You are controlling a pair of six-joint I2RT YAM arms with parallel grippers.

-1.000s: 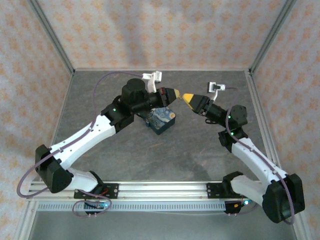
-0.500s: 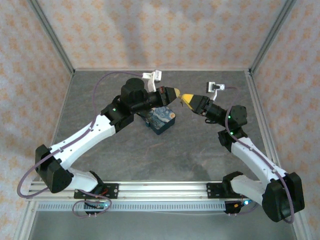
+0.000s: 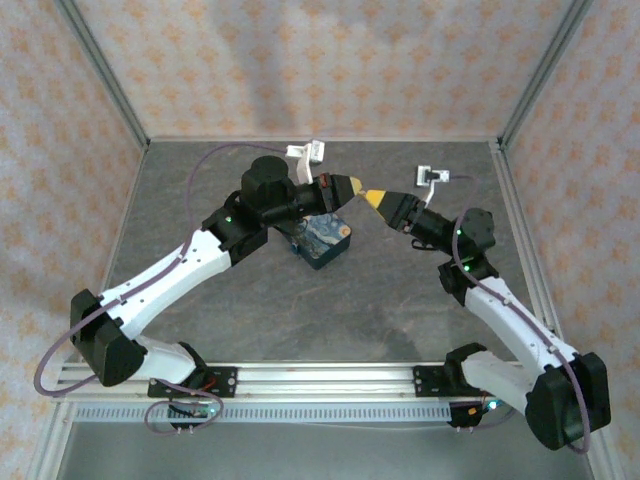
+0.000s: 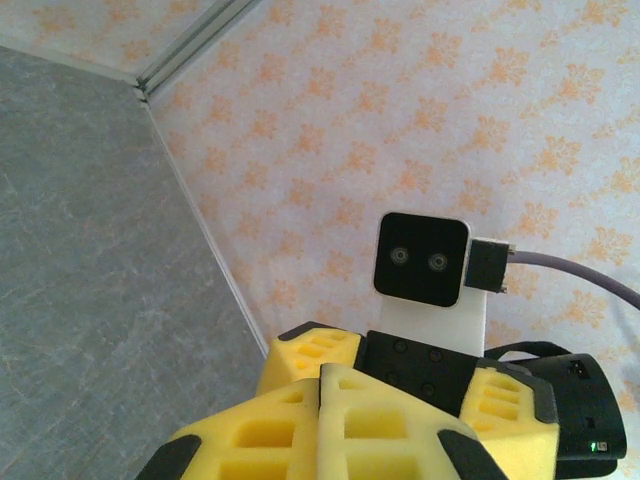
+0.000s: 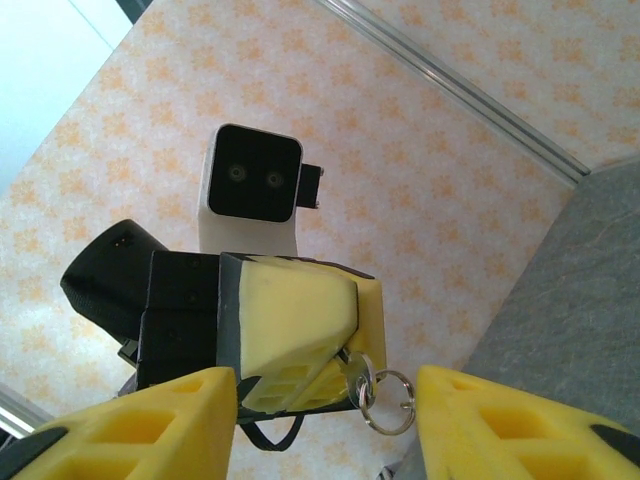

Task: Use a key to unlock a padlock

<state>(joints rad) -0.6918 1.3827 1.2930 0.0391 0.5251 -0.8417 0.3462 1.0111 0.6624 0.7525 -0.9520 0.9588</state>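
Not much new: right gripper (image 3: 373, 194), half open, empty, creeps toward left gripper (image 3: 350, 187) clamped shut on key (image 5: 353, 377), just past box (image 3: 325, 238). Handover coming?

The left gripper (image 4: 320, 385) wears matt yellow foam-like pads (image 4: 390, 425) moulded with square pockets, set on black plastic with a slight sheen. The key (image 5: 354, 377) and its ring (image 5: 388, 402) gleam as pale polished metal. The box (image 3: 323, 240) has a printed blue face, seemingly smooth from this far off. The table (image 3: 300, 310) is matt mottled grey, the frame rails (image 3: 300, 378) brushed aluminium, the walls (image 3: 300, 70) matt patterned paper or cloth.
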